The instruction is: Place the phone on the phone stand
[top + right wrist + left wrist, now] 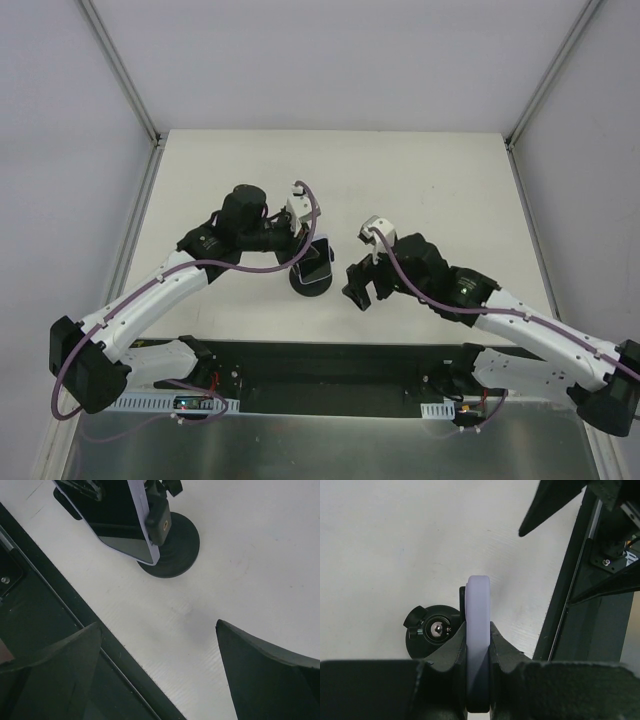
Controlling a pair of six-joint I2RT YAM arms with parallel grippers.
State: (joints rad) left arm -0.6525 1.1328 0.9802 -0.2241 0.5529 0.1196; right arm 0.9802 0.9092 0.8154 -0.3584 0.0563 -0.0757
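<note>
The phone is held on edge, glossy black face toward the near side, with my left gripper shut on it. In the left wrist view its lavender edge runs up between the two fingers. The black phone stand sits directly under and beside it, its round base to the left of the phone. In the right wrist view the phone leans against the stand's clamp above the domed base. My right gripper stands open just right of the stand, nothing between its fingers.
A black strip with the arm bases runs along the near table edge, close below the right gripper. Grey frame rails border the white table at both sides. The right gripper's fingertip shows at the top of the left wrist view.
</note>
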